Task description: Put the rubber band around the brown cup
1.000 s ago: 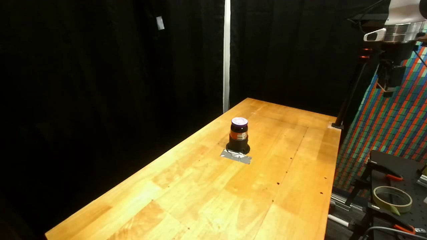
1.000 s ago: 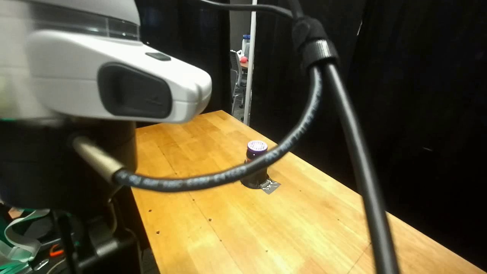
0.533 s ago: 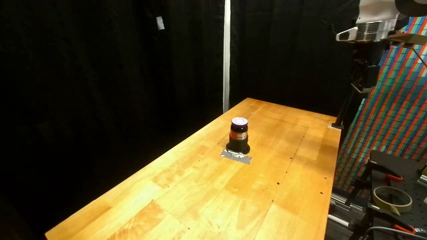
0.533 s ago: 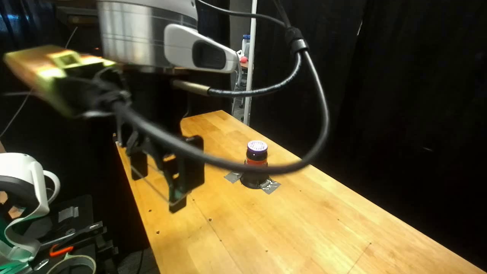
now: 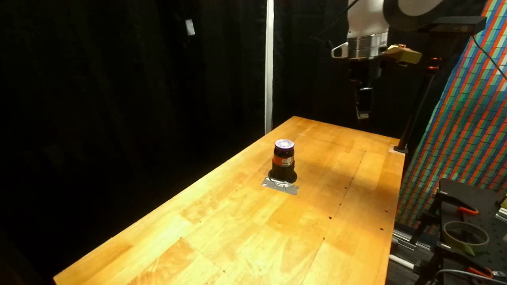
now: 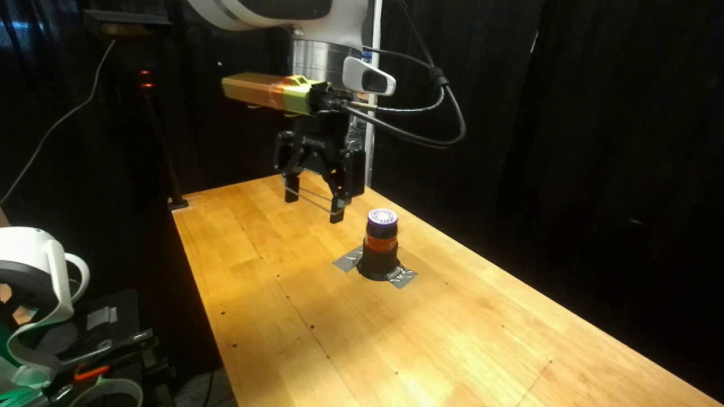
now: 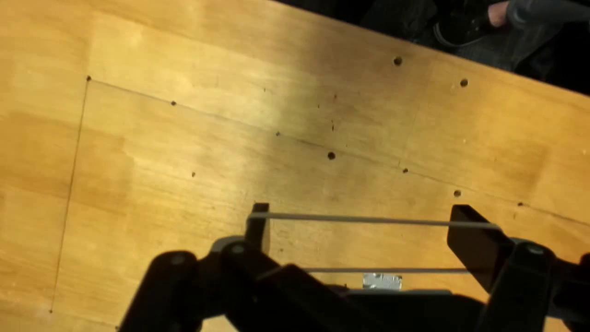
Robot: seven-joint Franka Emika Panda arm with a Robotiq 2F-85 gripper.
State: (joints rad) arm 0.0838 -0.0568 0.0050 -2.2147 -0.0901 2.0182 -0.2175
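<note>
rubber band (image 7: 364, 220) stretched around the wide-spread pincer (image 6: 314, 205), apart from the brown cup (image 6: 380, 246)

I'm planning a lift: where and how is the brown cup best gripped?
Probably by the upper sides of the brown cup, below its purple edge, with the tool coming straight down: its round body stands upright, while tape sits at the wider base.

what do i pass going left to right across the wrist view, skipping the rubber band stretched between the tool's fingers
Thin line running down the left side → one tool finger → big dark hole near the middle → silver tape → other tool finger
</note>
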